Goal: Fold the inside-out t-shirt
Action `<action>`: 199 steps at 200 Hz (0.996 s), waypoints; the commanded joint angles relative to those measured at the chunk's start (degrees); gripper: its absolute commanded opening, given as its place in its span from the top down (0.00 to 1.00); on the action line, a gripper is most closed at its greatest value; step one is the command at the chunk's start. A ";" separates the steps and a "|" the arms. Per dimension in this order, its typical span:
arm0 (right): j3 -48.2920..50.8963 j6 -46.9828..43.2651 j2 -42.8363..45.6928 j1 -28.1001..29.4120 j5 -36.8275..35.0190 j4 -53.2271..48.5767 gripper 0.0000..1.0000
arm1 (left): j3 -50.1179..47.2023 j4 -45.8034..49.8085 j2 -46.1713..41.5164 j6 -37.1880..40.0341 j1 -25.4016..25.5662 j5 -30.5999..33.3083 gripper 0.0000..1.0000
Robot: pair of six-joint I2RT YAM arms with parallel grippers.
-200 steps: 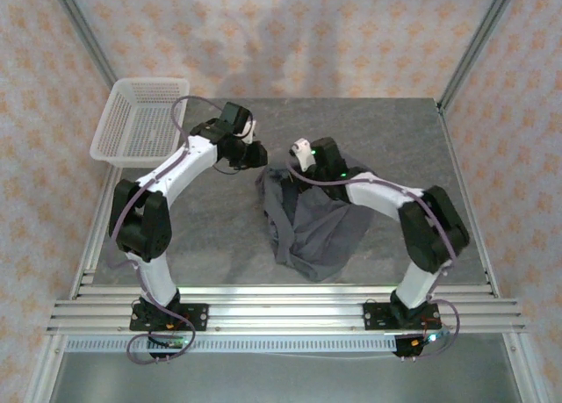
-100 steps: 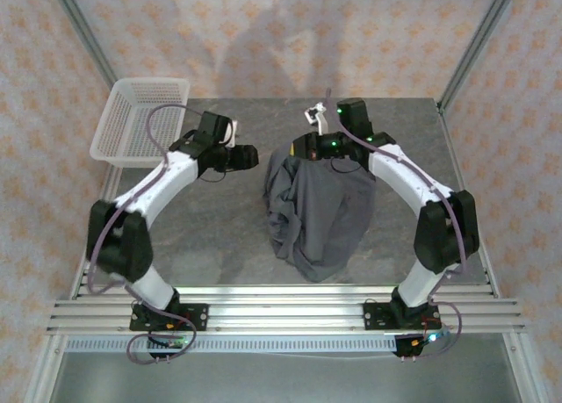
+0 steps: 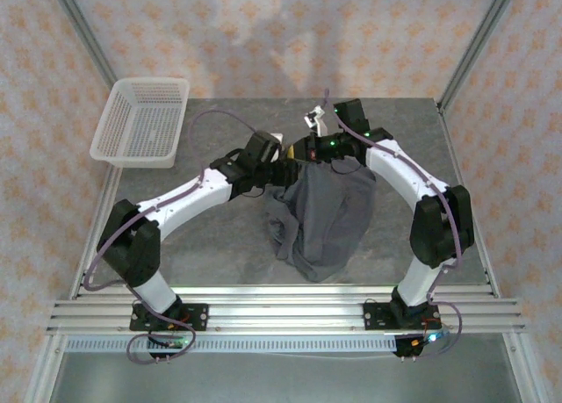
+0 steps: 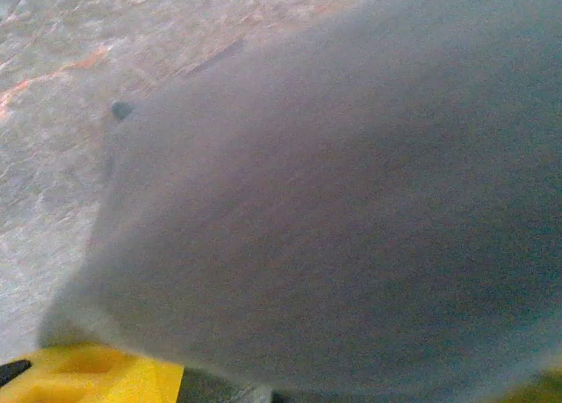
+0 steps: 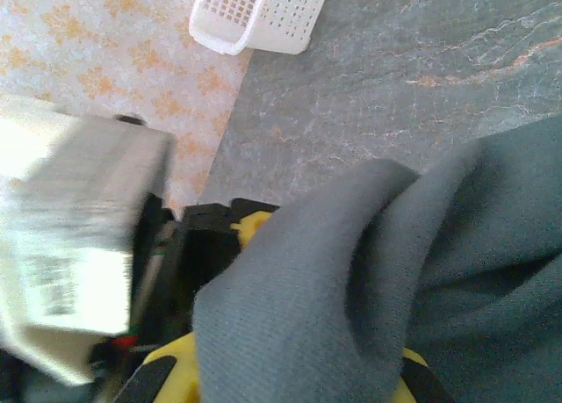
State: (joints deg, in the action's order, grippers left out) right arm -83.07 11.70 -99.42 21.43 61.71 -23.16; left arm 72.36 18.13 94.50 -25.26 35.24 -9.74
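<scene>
On the worktop (image 3: 211,254), the basket (image 3: 132,159) sits at the far left corner, well apart from everything else. The t-shirt (image 3: 325,219) lies right of centre. Its far end is raised at the right tool (image 3: 323,150), in the middle of the far half, and the rest drapes toward the near edge, where it rests on the worktop. The left tool (image 3: 285,170) is just left of the right tool, at the t-shirt's far left edge. In the right wrist view the t-shirt (image 5: 351,289) is bunched closest, with worktop (image 5: 395,96) beyond it and the basket (image 5: 255,17) farthest. In the left wrist view the t-shirt (image 4: 334,210) is directly in front, with worktop (image 4: 53,87) to its left.
</scene>
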 commanded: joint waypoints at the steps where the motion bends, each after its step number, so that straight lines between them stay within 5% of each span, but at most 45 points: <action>1: -2.62 2.34 1.72 -0.97 0.36 -0.42 1.00 | -2.14 -2.76 -1.73 0.72 0.09 4.92 0.40; 28: -2.50 3.17 2.63 -0.99 0.80 -1.10 1.00 | -4.30 -2.81 -1.21 0.56 -0.77 7.88 0.38; 61: -0.57 3.97 3.72 -1.00 2.25 -2.07 1.00 | -1.42 -7.02 1.68 1.64 -2.29 3.59 0.37; 90: 0.86 4.26 5.87 -1.03 2.82 -2.34 1.00 | 4.63 -1.74 6.35 -0.47 -5.49 5.38 0.47; 115: 3.07 9.99 6.36 -2.38 -1.68 -0.58 0.99 | 4.15 -10.56 7.21 -4.95 -10.90 -11.75 1.00; 144: 7.45 14.78 4.93 -8.23 -8.01 1.38 0.91 | 5.66 -14.83 4.96 -5.05 -13.49 -30.05 1.00; 165: 8.91 9.92 1.64 -10.31 -9.99 -0.20 0.80 | 8.11 -12.01 3.03 -7.22 -14.04 -38.52 1.00; 199: 8.56 7.05 -0.69 -10.27 -10.93 -1.10 0.67 | 8.50 -10.53 0.68 -9.26 -13.97 -41.71 1.00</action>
State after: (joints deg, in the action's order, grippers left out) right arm -74.78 20.82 -100.20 10.35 53.25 -23.40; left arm 78.98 7.97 100.55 -32.14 21.15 -44.05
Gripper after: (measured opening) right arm 0.284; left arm 0.041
